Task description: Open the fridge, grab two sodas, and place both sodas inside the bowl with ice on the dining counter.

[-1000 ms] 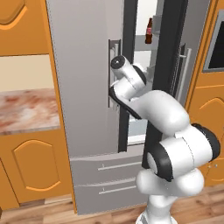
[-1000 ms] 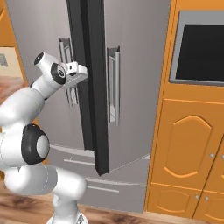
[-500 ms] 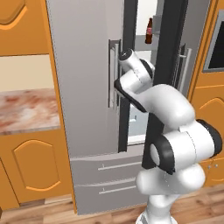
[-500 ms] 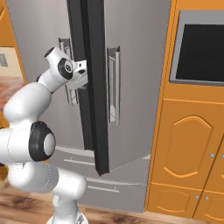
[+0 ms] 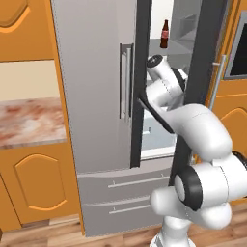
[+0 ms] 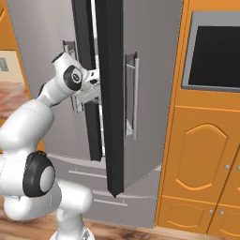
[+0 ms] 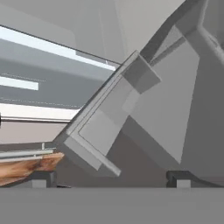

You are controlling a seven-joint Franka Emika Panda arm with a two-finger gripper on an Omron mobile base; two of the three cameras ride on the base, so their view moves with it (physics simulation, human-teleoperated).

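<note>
With its end effector [image 7: 109,177] spread wide and empty inside the fridge [image 5: 96,96] gap, the arm was pulling the door open by its edge, not yet reaching for the soda bottle [image 5: 164,34] at upper centre.

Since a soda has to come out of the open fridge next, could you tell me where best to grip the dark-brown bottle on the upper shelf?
Probably the bottle is best gripped around its wider lower body, approaching level from the open front of the fridge. It stands upright, its neck is thin, and the shelf sits above the arm.
</note>
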